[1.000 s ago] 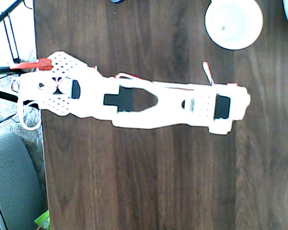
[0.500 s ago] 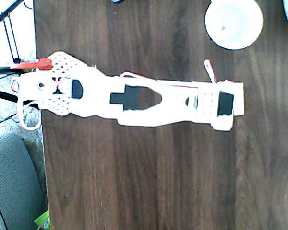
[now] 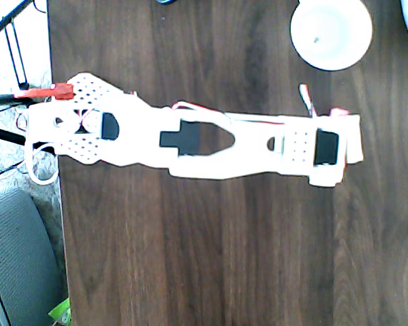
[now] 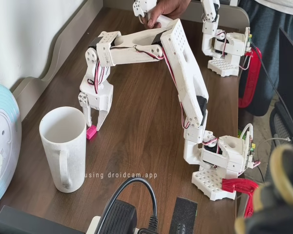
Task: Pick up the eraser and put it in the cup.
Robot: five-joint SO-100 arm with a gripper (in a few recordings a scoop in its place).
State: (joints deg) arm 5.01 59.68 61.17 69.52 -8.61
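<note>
White ceramic cup (image 4: 63,148) with a handle stands nearest in the fixed view, on the dark wood table (image 4: 141,141). Just beyond it, the pink eraser (image 4: 91,132) lies on the table, partly hidden by the gripper (image 4: 94,121), whose white plastic fingers point down, narrowly spread around it. Actual grip cannot be confirmed.

In the fixed view the cup (image 4: 63,148) stands just left of the gripper (image 4: 94,124), its rim higher than the fingertips. Bare table (image 4: 141,131) lies open to the right. A blue-white spool (image 4: 2,141) blocks the far left.
</note>
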